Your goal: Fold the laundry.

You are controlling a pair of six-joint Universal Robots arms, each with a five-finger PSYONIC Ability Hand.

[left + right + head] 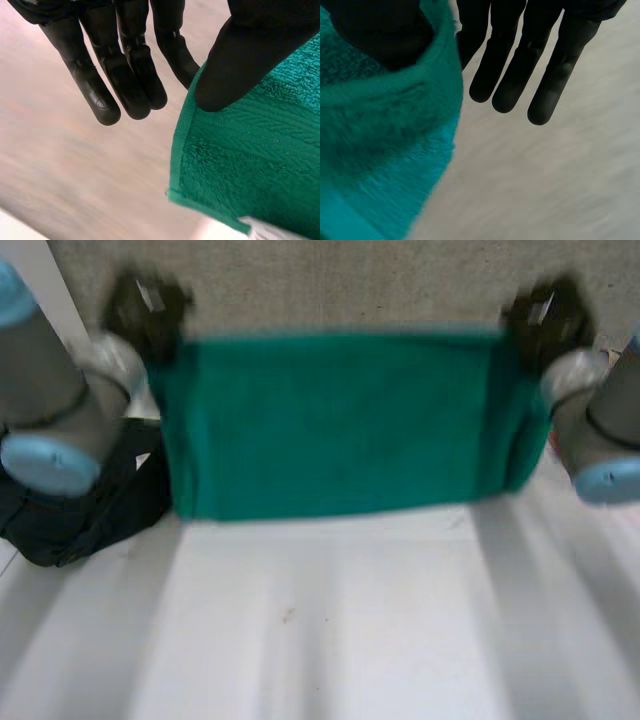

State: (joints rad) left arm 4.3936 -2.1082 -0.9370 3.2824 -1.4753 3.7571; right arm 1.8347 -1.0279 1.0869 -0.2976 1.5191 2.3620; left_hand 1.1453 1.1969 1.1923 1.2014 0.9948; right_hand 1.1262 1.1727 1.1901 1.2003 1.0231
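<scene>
Left hand (148,306) and right hand (545,312) are seemingly pinching the green towel (340,420) at top corners; open table (330,620) is lying below its lower edge.

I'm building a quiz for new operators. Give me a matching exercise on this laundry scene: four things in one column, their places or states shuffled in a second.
Things:
1. green terry towel
2. crumpled black garment
3. left hand
4. right hand

Places or states:
a. lies on the white table, beneath the left arm
b. pinches the towel's corner at the head view's right
c. held spread between both hands
d. pinches the towel's corner at the head view's left

Pairs: 1-c, 2-a, 3-d, 4-b.
</scene>
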